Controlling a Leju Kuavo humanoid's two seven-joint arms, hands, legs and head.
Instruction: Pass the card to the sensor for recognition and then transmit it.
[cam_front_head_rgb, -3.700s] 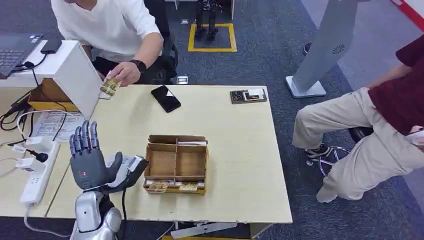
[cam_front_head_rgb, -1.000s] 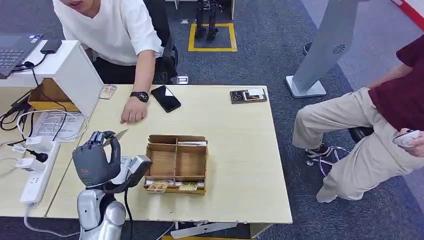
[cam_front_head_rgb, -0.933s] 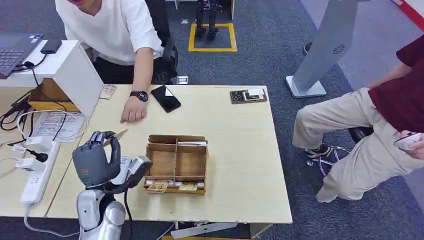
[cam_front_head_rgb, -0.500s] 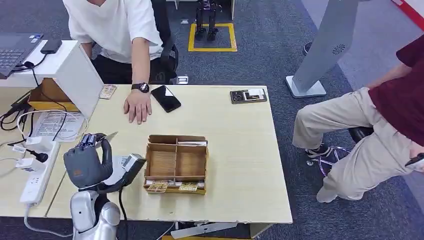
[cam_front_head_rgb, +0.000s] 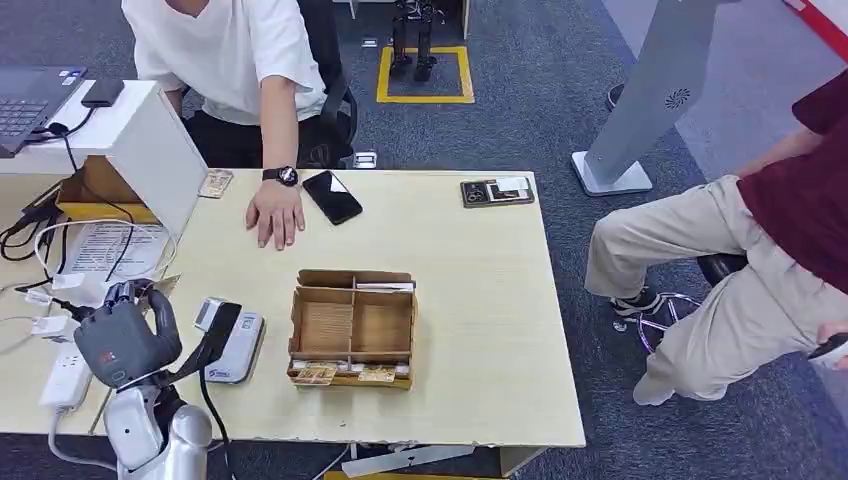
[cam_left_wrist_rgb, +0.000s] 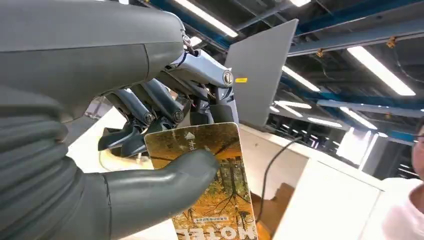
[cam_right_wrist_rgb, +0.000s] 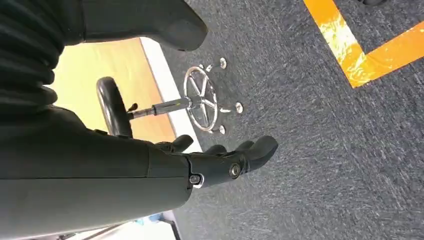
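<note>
The card (cam_left_wrist_rgb: 210, 180) is pinched in the left hand (cam_front_head_rgb: 122, 338), pressed by the thick thumb against the darker fingers (cam_left_wrist_rgb: 150, 112) behind it, and is held above the table's (cam_front_head_rgb: 480, 300) left edge, just left of the sensor (cam_front_head_rgb: 230, 335). Its face is printed with yellow-orange autumn foliage, an arrow mark is seen near one short edge, and the word "HOTEL" is printed at the other. The right hand (cam_right_wrist_rgb: 220, 162) is seen above dark carpet (cam_right_wrist_rgb: 320, 150), with its fingers loosely extended and nothing held.
</note>
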